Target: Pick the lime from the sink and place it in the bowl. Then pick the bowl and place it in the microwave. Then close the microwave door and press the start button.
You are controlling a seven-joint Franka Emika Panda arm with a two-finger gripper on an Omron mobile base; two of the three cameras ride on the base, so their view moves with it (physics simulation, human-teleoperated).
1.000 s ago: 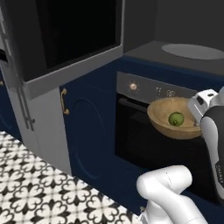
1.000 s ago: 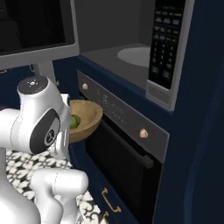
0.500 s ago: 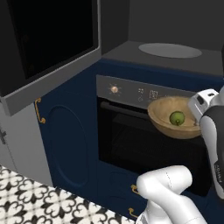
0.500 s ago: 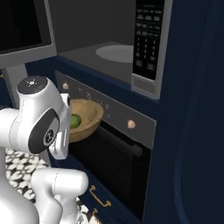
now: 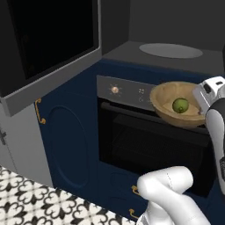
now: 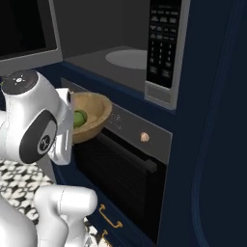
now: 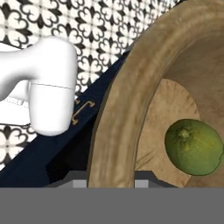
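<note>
The fingers pinch the rim of the bowl, holding it in the air in front of the oven. The lime rests inside the bowl. Above stands the open microwave, its door swung wide.

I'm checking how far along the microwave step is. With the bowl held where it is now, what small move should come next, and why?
Probably lift the bowl and carry it forward. It hangs in front of the oven, held at its rim, with the lime inside, below the microwave floor with its round plate. The microwave door stands open, so the way in looks free.
</note>
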